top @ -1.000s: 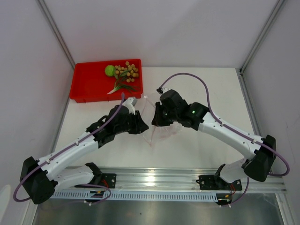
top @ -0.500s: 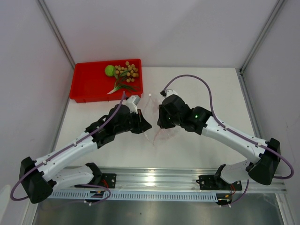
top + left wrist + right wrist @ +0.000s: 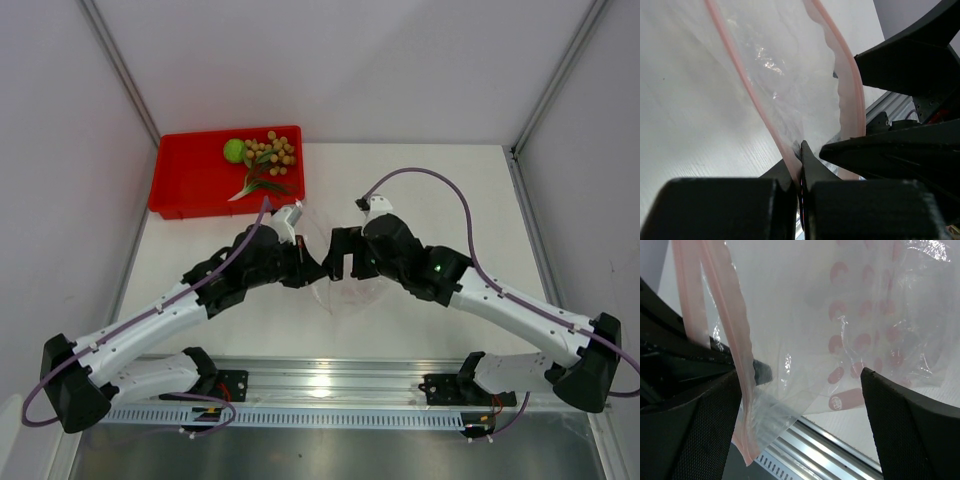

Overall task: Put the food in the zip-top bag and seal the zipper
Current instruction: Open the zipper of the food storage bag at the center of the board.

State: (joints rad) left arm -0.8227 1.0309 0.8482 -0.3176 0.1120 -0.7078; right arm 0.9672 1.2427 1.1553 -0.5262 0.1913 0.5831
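Note:
The food lies in the red tray (image 3: 185, 190) at the back left: a lime-green fruit (image 3: 233, 150), a bunch of tan fruits (image 3: 273, 152) and a leaf sprig (image 3: 256, 185). The clear zip-top bag (image 3: 347, 294) hangs between both grippers over the table's middle. My left gripper (image 3: 314, 270) (image 3: 800, 162) is shut on one pinkish strip of the zipper (image 3: 737, 75); the other strip (image 3: 852, 90) bows away, so the mouth gapes. My right gripper (image 3: 343, 260) (image 3: 800, 415) stands open, with the bag (image 3: 865, 315) and its zipper (image 3: 730, 330) hanging loose between the fingers (image 3: 912, 425).
A metal rail (image 3: 330, 380) runs along the table's near edge under the arms. White walls and frame posts close in the back and sides. The left gripper's black body (image 3: 670, 360) sits right beside the right gripper's left finger.
The right gripper has opened wide, let go of the bag and shifted right. The left gripper has shut on the zipper strip and holds the bag alone.

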